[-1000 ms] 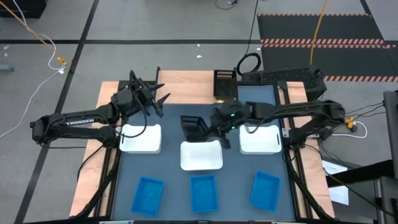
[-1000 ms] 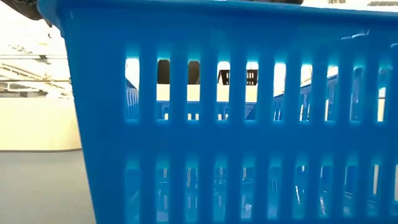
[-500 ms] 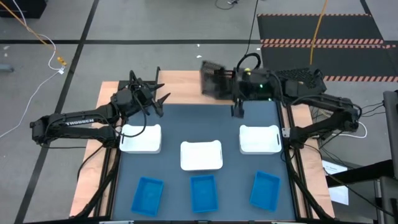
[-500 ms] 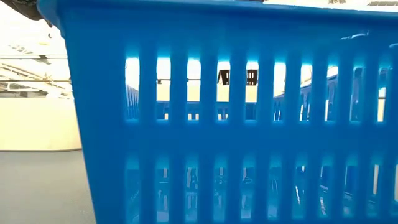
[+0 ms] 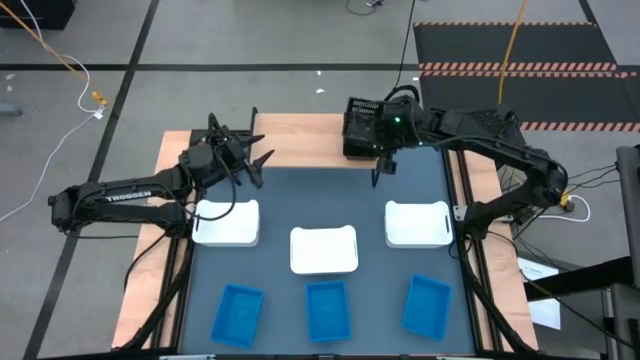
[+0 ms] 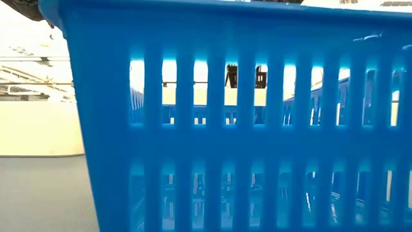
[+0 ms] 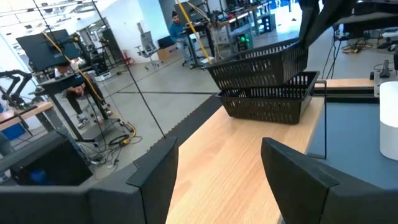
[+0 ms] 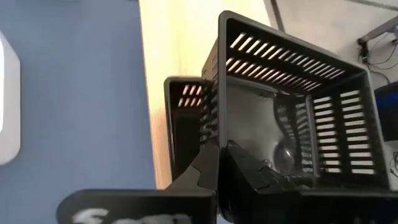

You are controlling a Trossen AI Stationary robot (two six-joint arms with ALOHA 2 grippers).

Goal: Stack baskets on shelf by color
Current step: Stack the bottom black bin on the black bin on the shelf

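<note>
1. The right gripper [image 5: 383,128] is held over the far edge of the table, above the light-wood shelf [image 5: 300,140], its fingers clamped on the wall of a black basket [image 5: 362,122].
2. In the right wrist view that held black basket [image 8: 292,130] is seen tilted, its slotted sides and inner floor exposed, with the fingers [image 8: 214,168] closed on its rim.
3. A second black basket [image 7: 270,102] is seen on the shelf in the left wrist view, directly under the held one [image 7: 261,61]; the upper basket sits askew over the lower, and whether the two touch cannot be judged for certain.
4. The left gripper [image 5: 245,160] is held over the shelf's left part, well apart from the black baskets; its fingers [image 7: 155,174] are spread wide with nothing between them.
5. Three white baskets are set in a row across the dark-blue tabletop [image 5: 330,200]: a left white basket [image 5: 226,222], a middle white basket [image 5: 323,249] and a right white basket [image 5: 417,223].
6. Three blue baskets are lined up along the near edge: a left blue basket [image 5: 238,313], a middle blue basket [image 5: 328,310] and a right blue basket [image 5: 425,305].
7. The low view is almost filled by the slotted side of one blue basket [image 6: 225,129]; little else can be made out through it.
</note>
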